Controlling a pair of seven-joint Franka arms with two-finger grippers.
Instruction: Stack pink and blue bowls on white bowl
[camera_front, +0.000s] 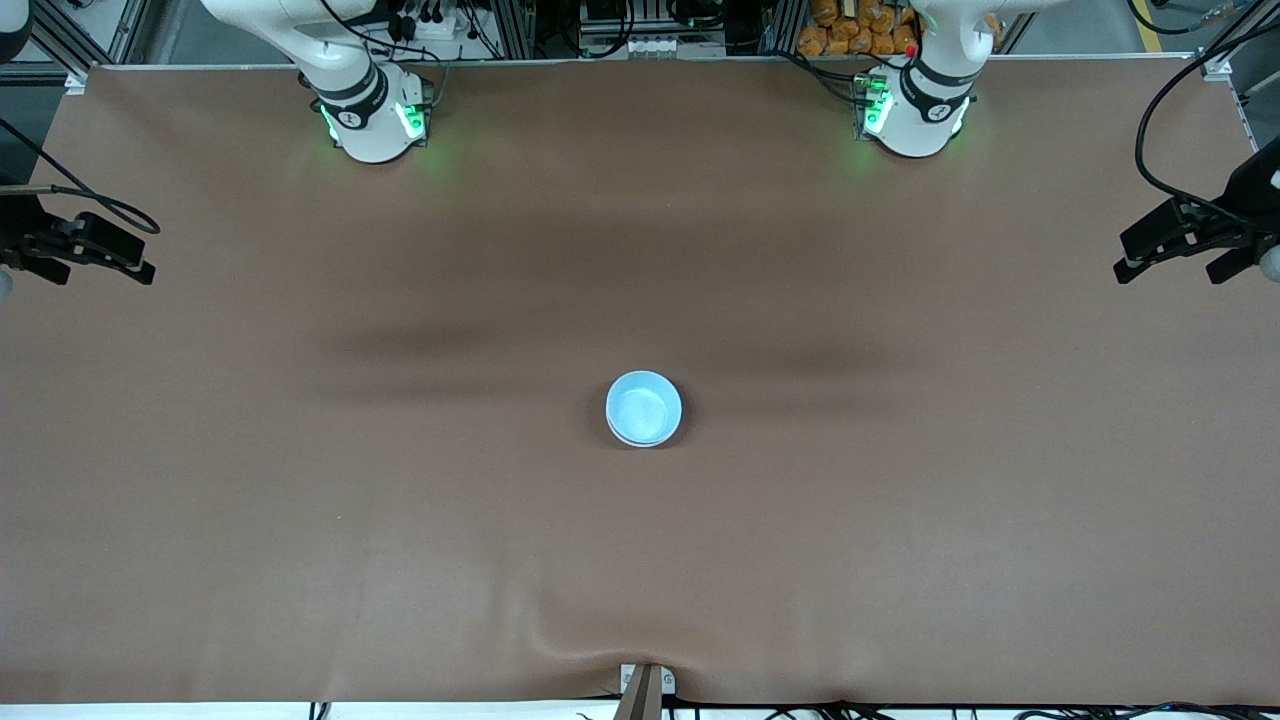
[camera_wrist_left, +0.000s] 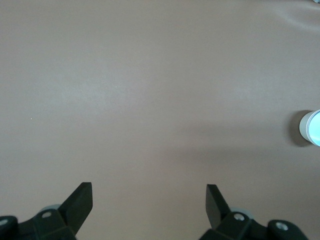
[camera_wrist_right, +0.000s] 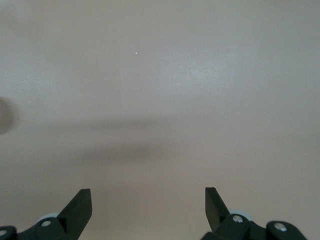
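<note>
We list one blue bowl (camera_front: 643, 408) topping a stack mid-counter (camera_front: 300, 500); left tool (camera_wrist_left: 149, 200) and right tool (camera_wrist_right: 148, 201) wide open, empty, over bare counter ends

Blue bowl (camera_front: 643, 407): light sky blue inside, paler whitish rim, plain, no pattern; outer wall looks white/grey in left wrist view. Surface (camera_front: 900, 520): plain matte brown, darker shadow bands across the middle, thin white strip along its lower edge. Both grippers' fingers (camera_wrist_left: 80, 202) (camera_wrist_right: 79, 206): black. Arm bases at the top edge: white w/ green lights.
</note>
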